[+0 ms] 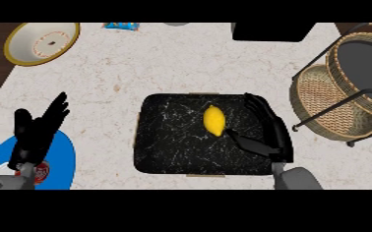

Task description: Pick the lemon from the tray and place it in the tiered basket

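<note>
A yellow lemon [213, 120] lies on the black marbled tray [167, 142], right of the tray's middle. My right hand [270, 130] hovers over the tray's right side, just right of the lemon, fingers stretched out and thumb pointing toward the fruit without closing on it. The wicker tiered basket [327, 98] on its black frame stands at the right edge of the counter. At the lower left my left hand [35, 130] rests with fingers up, holding nothing.
A blue plate [65, 162] lies under the left hand at the lower left. A yellow-rimmed bowl [40, 42] sits at the far left. A black object [272, 31] and a small blue packet [122, 25] lie along the far edge.
</note>
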